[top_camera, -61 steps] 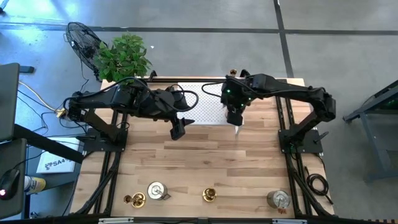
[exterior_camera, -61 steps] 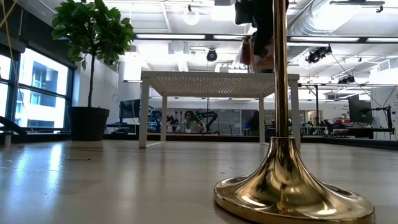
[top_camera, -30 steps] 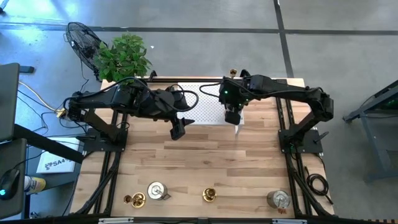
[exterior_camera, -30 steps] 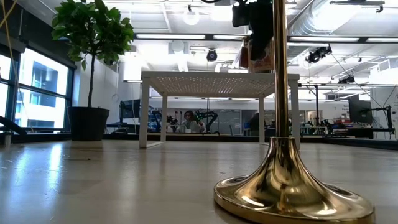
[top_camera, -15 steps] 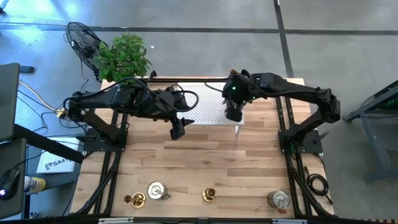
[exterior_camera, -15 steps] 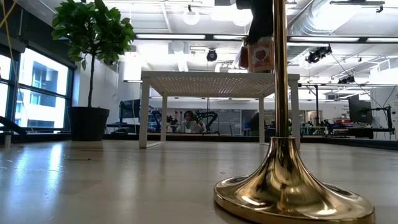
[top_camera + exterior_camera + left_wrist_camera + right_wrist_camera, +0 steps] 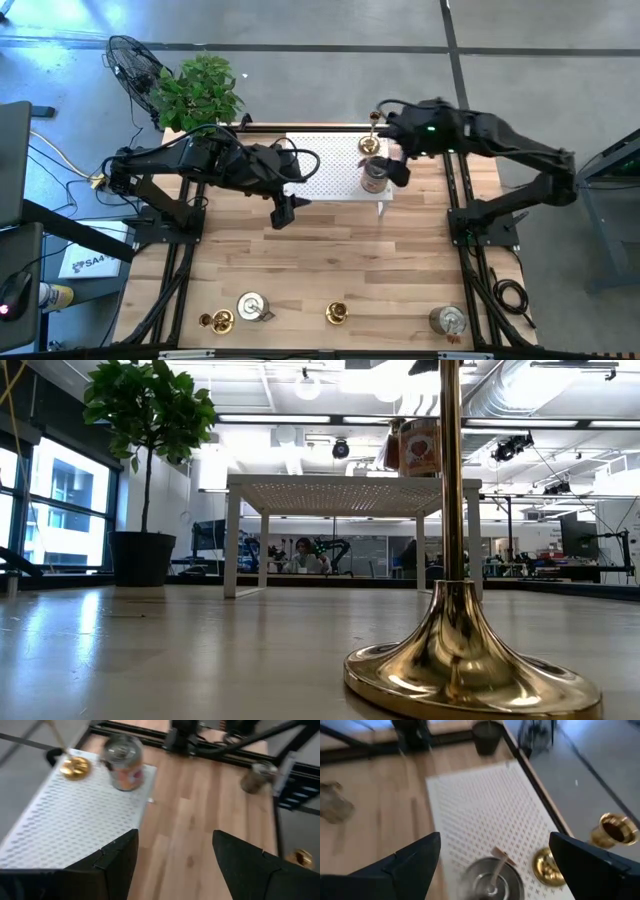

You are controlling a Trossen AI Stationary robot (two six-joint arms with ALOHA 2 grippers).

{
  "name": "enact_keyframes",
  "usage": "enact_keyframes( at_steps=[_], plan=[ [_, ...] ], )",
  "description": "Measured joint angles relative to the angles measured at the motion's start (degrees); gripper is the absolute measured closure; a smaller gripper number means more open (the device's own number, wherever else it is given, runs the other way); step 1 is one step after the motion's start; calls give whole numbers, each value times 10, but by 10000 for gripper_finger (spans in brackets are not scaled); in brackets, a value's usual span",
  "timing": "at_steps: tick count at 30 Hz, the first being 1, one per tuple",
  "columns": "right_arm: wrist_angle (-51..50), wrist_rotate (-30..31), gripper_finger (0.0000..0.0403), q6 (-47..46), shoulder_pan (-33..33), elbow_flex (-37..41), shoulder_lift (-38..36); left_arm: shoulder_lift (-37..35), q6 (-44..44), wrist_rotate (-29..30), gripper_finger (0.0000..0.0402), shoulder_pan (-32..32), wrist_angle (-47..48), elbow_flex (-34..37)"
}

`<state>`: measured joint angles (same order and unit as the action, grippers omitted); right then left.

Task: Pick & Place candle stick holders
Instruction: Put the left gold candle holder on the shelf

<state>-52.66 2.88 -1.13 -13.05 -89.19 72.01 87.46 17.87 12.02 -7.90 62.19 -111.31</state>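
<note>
A silver-grey candle holder (image 7: 375, 175) stands upright on the white perforated stand (image 7: 325, 170), near its right edge, open mouth facing up. Beside it, toward the stand's far right corner, sits a gold brass holder (image 7: 369, 146), also upright. The right gripper (image 7: 398, 172) hovers just beside the silver one, jaws wide apart and holding nothing. The left gripper (image 7: 281, 213) hangs off the stand's near left corner over the wooden table (image 7: 330, 260), jaws apart, empty. Well away from the stand, along the table's near edge, another brass stick (image 7: 455, 610) stands with its slim stem vertical.
</note>
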Motion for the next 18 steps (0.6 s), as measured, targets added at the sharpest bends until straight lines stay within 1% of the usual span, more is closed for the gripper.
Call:
enact_keyframes(
  at_steps=[2,7,9,12,14,18],
  plan=[
    [12,-8,36,-1,15,0,-21,0,0,-29,151,0,8,0],
    [50,-63,36,-22,55,0,-62,0,34,-120,151,0,33,0],
    [65,-79,36,-33,72,0,-73,0,53,-170,151,-3,42,0],
    [73,-77,36,-40,102,-1,-81,0,83,-241,151,-13,51,0],
    [73,-71,36,-40,121,-1,-81,0,104,-274,151,-25,62,0],
    [73,-62,36,-46,155,-1,-74,0,142,-295,151,-55,80,0]
  ],
)
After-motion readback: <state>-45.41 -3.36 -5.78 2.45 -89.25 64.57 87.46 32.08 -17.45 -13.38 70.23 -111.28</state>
